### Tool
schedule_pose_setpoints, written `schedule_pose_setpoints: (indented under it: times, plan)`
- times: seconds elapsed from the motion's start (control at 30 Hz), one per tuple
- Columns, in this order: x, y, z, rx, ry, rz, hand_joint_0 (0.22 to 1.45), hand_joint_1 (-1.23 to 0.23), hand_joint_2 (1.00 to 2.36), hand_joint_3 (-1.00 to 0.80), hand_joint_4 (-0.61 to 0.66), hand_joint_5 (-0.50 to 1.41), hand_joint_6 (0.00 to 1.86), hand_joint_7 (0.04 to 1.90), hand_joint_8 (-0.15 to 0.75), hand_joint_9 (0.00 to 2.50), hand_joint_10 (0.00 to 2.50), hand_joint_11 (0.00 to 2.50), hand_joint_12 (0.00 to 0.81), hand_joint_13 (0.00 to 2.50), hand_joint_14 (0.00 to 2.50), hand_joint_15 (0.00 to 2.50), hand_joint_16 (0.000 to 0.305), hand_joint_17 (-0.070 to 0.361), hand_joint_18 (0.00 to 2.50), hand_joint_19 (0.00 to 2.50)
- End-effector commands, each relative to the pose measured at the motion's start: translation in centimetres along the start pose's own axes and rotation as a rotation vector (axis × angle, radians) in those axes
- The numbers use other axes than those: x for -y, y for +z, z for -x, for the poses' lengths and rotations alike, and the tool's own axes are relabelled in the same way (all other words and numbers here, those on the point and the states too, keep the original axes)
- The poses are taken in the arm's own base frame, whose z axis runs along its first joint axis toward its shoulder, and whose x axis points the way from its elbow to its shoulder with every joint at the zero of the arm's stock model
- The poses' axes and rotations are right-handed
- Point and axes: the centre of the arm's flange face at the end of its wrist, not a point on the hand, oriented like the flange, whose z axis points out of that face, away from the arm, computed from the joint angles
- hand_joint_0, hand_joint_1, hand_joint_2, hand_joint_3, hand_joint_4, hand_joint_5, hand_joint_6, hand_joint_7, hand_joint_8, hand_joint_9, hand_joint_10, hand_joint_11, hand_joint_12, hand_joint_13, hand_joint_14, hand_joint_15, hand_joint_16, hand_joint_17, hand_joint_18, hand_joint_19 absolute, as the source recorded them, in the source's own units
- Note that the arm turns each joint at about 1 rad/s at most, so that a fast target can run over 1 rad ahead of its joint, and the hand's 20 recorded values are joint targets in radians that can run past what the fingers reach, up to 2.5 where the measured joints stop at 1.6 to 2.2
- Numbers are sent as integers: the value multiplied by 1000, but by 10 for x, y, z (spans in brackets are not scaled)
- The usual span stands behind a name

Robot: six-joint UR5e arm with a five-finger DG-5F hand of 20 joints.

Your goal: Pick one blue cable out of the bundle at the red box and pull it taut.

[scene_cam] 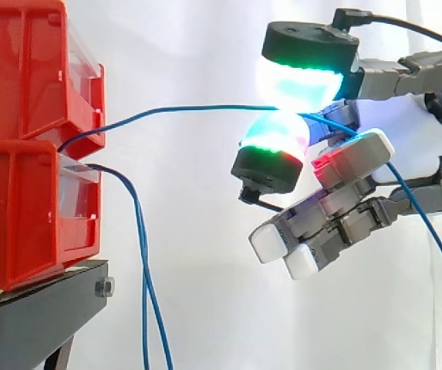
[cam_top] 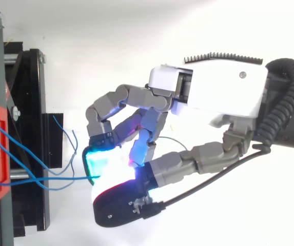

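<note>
Out past the right edge of the black stand (scene_cam: 43, 304), well apart from the red boxes (scene_cam: 20, 154), holds one blue cable (scene_cam: 190, 109) in the hand (scene_cam: 417, 131). Pinches it between two glowing pads (scene_cam: 298, 81), one above and one below, pressed close together. Curls the other fingers underneath, around nothing. Comes out of the gap between the upper and lower red box, climbs a little, then runs almost flat across to the pads. Goes on behind the hand and drops toward the lower right. Looks nearly tight, but bends a bit close to the boxes, so probably needs a little more pull. Passes the loose cables (scene_cam: 145, 270), hanging down just beside the stand's right edge. Seen from above, crosses very near their curly ends. Could go wrong in a few ways from here. Might slip out from between the pads if tugged fast, being so thin and smooth. Might pop free at the box end, or drag the boxes toward the stand's edge, if pulled too hard. Might catch a loose cable and bring two along, not one. Best to pull slowly, straight away from the boxes, and stop once the bend is gone.
</note>
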Motion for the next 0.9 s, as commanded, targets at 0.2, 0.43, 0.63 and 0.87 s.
schedule_pose_setpoints:
  times: [0.2, 0.43, 0.63, 0.87]
  plan:
    - [-1, 0, -1, -3, -16, 2, 604, -850, 1025, -15, 100, -27, 839, 1354, 433, 1403, 20, 1108, 400, 818, 13, 375, 57, 129, 789, 304]
    - [-1, 0, -1, -1, -50, 2, 610, -893, 1028, 27, 99, -25, 841, 1387, 421, 1415, 20, 1127, 397, 849, 14, 397, 56, 126, 812, 286]
    - [1, 0, 0, 1, -189, -2, 600, -896, 1028, 48, 18, -22, 840, 1391, 393, 1389, 21, 1071, 388, 843, 13, 375, 56, 126, 803, 275]
    - [0, 0, -1, 2, -264, 0, 594, -890, 1025, 44, -69, -20, 832, 1380, 372, 1266, 19, 867, 378, 784, 12, 333, 56, 127, 760, 259]
